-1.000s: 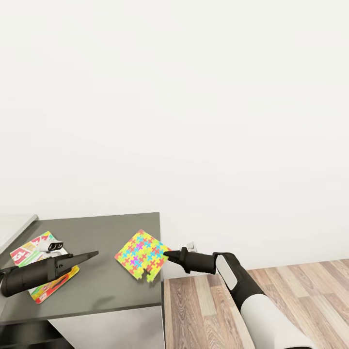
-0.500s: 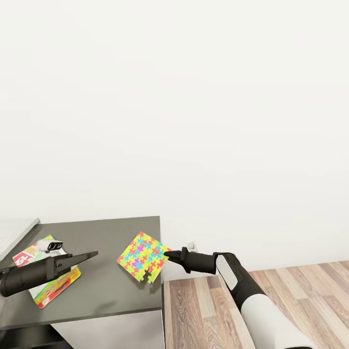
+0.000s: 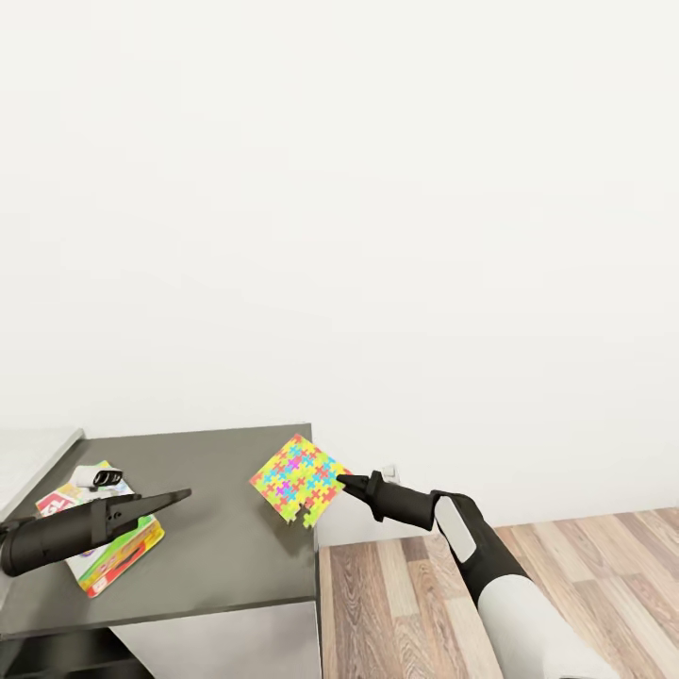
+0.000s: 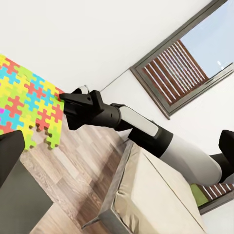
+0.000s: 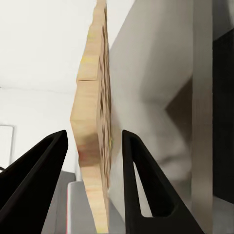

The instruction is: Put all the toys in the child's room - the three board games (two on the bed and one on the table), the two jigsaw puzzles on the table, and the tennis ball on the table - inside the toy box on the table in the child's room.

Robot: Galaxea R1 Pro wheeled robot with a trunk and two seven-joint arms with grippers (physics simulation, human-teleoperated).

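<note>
Jigsaw puzzle (image 3: 299, 480) is clamped at its corner by the right gripper (image 3: 344, 483), tilted above the grey table's (image 3: 217, 566) edge. Left gripper (image 3: 179, 494) state cannot be told; board game (image 3: 104, 542) lies beneath it.

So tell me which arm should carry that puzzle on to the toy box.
Right. The right gripper already has the jigsaw puzzle by its corner, its edge between the two fingers in the wrist view. The left gripper hovers over the table near the board game, holding nothing.
</note>
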